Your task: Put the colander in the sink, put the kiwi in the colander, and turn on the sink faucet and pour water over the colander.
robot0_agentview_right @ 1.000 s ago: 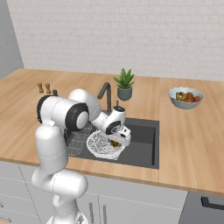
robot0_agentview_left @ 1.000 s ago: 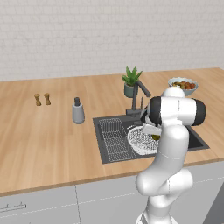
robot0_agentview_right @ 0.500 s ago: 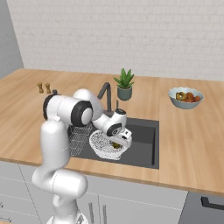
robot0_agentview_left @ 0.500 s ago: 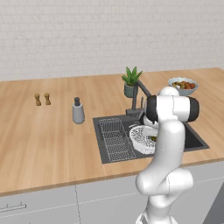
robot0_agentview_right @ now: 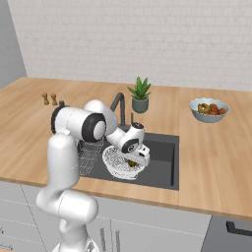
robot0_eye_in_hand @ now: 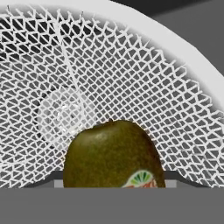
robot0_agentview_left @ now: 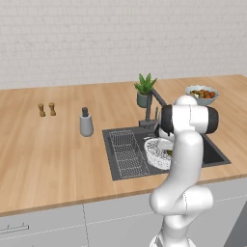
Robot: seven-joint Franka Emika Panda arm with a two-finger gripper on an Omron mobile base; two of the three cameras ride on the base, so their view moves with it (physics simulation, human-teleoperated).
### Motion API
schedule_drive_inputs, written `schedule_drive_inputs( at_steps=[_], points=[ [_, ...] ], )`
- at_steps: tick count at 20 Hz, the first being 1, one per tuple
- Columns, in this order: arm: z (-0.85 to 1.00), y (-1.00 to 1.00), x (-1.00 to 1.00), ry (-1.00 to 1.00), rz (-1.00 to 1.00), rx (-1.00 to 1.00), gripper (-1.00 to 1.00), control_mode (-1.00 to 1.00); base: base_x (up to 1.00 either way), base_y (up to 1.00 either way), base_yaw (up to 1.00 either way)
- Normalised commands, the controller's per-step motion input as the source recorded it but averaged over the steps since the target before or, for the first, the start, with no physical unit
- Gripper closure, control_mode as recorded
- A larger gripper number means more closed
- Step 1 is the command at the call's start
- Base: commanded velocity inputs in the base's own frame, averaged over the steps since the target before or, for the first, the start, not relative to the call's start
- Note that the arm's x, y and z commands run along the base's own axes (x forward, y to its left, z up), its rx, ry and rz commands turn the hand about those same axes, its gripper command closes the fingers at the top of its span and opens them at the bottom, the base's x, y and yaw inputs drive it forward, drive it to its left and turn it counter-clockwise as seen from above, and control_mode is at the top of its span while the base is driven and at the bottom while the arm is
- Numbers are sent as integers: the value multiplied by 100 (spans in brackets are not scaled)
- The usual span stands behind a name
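The white holed colander (robot0_agentview_left: 153,153) (robot0_agentview_right: 117,166) (robot0_eye_in_hand: 87,65) lies in the dark sink (robot0_agentview_left: 214,155) (robot0_agentview_right: 165,160). Low inside it my gripper (robot0_agentview_right: 134,160) is shut on the olive-brown kiwi (robot0_eye_in_hand: 111,153) (robot0_agentview_right: 132,163). In the hand view the fruit, with a small sticker, sits just above the colander's mesh. The dark faucet (robot0_agentview_left: 152,104) (robot0_agentview_right: 118,105) rises behind the sink with its spout angled over the basin. No stream runs from it.
A wire rack (robot0_agentview_left: 126,152) (robot0_agentview_right: 89,153) fills the sink's left part. On the wooden counter stand a grey soap dispenser (robot0_agentview_left: 86,123), a potted plant (robot0_agentview_left: 144,90), a fruit bowl (robot0_agentview_left: 201,94) (robot0_agentview_right: 209,109) and two small shakers (robot0_agentview_left: 47,109).
The arm's upper links have shifted slightly to the left. The hand stays low in the colander with the kiwi held.
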Motion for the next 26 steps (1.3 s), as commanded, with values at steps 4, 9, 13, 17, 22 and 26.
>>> schedule_drive_inputs(
  at_steps=[4,9,13,17,22,26],
  points=[
    [12,6,0,0,0,0,-100,-100,0,0,0],
    [21,0,0,0,0,0,-100,-100,0,0,0],
    [45,0,0,-9,-2,1,-100,-100,0,0,0],
    [61,0,0,-19,-1,6,-100,-100,0,0,0],
    [64,-2,0,-26,0,8,-100,-100,0,0,0],
    [49,-17,0,-36,0,9,-100,-100,0,0,0]
  ],
)
